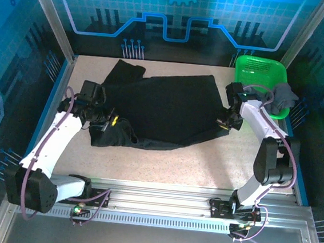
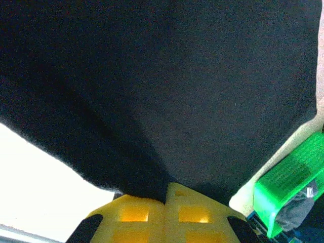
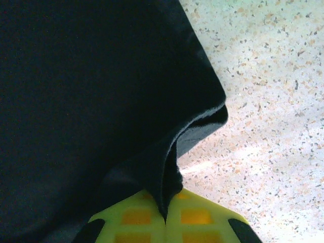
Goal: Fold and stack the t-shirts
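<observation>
plain black t-shirt (image 1: 169, 108); dark grey t-shirt (image 1: 285, 96); bright green mesh basket (image 1: 256, 69); beige table (image 1: 204, 160) speckled with dark flecks; white arms (image 1: 54, 140); blue grid-patterned backdrop (image 1: 104, 1).

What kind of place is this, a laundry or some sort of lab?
Probably a robotics lab test cell, not a laundry: left arm and right arm bolted to a rail at a speckled table, walled by metal-framed blue panels, with a black t-shirt and green basket.

Matt black cloth t-shirt (image 1: 169, 108), speckled matt table (image 1: 204, 160)
</observation>
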